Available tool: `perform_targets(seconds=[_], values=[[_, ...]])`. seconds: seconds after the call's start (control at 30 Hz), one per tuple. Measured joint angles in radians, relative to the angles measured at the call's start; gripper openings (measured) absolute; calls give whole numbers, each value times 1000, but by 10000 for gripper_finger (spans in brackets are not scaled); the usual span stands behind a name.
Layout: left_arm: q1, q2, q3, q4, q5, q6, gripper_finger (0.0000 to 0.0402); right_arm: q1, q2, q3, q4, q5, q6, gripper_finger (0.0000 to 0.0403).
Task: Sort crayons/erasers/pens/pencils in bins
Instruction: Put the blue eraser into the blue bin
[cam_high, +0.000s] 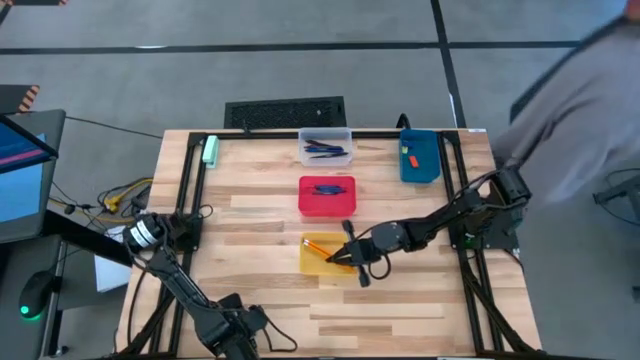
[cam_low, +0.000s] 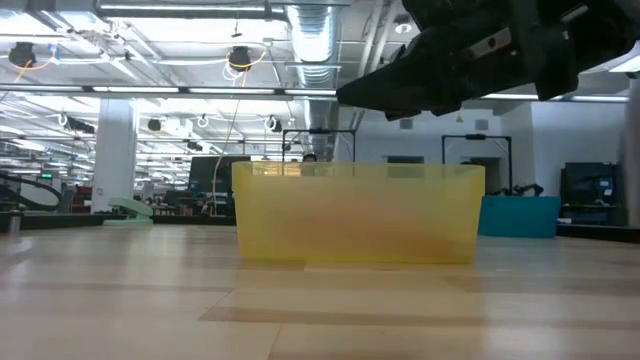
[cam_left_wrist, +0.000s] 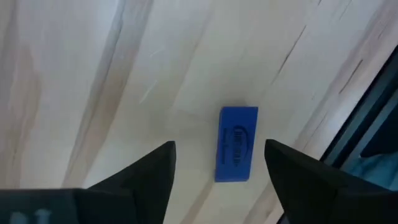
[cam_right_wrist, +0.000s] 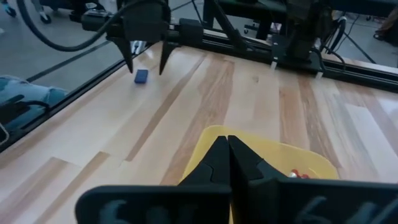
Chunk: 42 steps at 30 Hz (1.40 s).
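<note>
My right gripper (cam_right_wrist: 229, 140) is shut and hovers over the yellow bin (cam_high: 318, 262), with nothing visible between its fingers. In that bin lie orange pencils (cam_high: 318, 246). The low view shows this gripper (cam_low: 350, 94) above the bin's rim (cam_low: 358, 170). My left gripper (cam_left_wrist: 219, 144) is open near the table's near-left corner (cam_high: 243, 328). Its fingers stand on either side of a small blue block (cam_left_wrist: 236, 144), which lies flat on the table, and they do not touch it. The right wrist view shows the left gripper (cam_right_wrist: 146, 62) over the block (cam_right_wrist: 142, 76).
The clear bin (cam_high: 326, 147) holds dark blue sticks. The red bin (cam_high: 327, 197) holds blue crayons. In the blue bin (cam_high: 422, 160) is an orange-red eraser (cam_high: 411, 160). A pale green block (cam_high: 211, 150) lies at the far-left corner. A person in grey (cam_high: 580, 95) stands beyond the far-right corner.
</note>
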Motion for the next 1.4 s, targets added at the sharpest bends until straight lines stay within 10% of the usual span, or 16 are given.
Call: perform_targets(seconds=[0.5, 1.0, 1.4], values=[[-6, 58, 5, -5, 22, 56, 194, -1, 0, 0, -5, 0, 0, 2], [2, 60, 3, -27, 89, 248, 39, -1, 0, 0, -21, 0, 0, 3], [-4, -17, -5, -165, -86, 252, 34, -2, 0, 0, -30, 0, -1, 3]])
